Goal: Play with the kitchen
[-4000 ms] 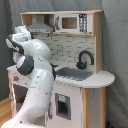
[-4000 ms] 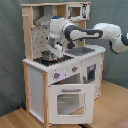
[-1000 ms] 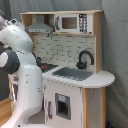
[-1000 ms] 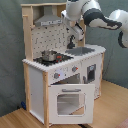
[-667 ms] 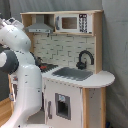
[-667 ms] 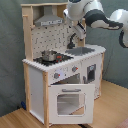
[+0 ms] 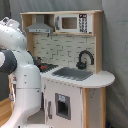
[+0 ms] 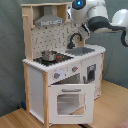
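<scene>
While the kitchen (image 7: 70, 65) fills the middle of both exterior views, standing upright on a wooden floor (image 8: 107, 107) in front of a grey curtain (image 8: 10, 50), the white arm (image 7: 20, 75) rises beside it. In the first exterior view the arm takes up the 9 o'clock side of the picture and hides the stove end of the toy; in the second exterior view its upper joints (image 8: 92, 15) sit at about 1 o'clock, above the sink and the counter. The gripper cannot be made out in the first exterior view, but in the second it shows near the faucet, though whether it is open or closed cannot be told. The grey hood (image 8: 51, 21) hangs under the top shelf, and in the second exterior view a small metal pot (image 8: 49, 54) stands on the black stovetop (image 8: 52, 59) directly below it. The black faucet (image 7: 85, 59) curves over the sink (image 7: 74, 74), which is set into the white counter (image 7: 102, 79). A toy microwave (image 7: 72, 22) sits in the upper cabinet at 12 o'clock in the first exterior view. The windowed oven door (image 8: 70, 102) at 6 o'clock in the second exterior view looks slightly ajar, tilted outward.
</scene>
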You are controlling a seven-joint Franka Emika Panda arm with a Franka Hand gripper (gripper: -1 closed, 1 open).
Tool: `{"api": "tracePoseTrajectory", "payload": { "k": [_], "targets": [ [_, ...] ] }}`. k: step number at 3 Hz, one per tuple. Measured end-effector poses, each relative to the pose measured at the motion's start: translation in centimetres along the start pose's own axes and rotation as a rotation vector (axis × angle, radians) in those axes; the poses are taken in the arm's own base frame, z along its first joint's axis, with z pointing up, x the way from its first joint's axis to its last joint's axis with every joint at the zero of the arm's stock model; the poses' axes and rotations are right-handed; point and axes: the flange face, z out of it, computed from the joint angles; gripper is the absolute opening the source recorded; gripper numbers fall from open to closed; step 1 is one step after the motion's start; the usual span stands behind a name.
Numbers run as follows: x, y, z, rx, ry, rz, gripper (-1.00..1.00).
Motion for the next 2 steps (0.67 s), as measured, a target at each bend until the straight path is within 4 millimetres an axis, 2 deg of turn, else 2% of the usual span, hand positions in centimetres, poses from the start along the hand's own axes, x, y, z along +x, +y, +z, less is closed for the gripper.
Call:
{"api": "tracePoseTrajectory", "payload": {
  "k": [2],
  "targets": [
    [-2.3, -2.2, -1.6, -0.225, 0.059, 0.015, 1.00]
  ]
}}
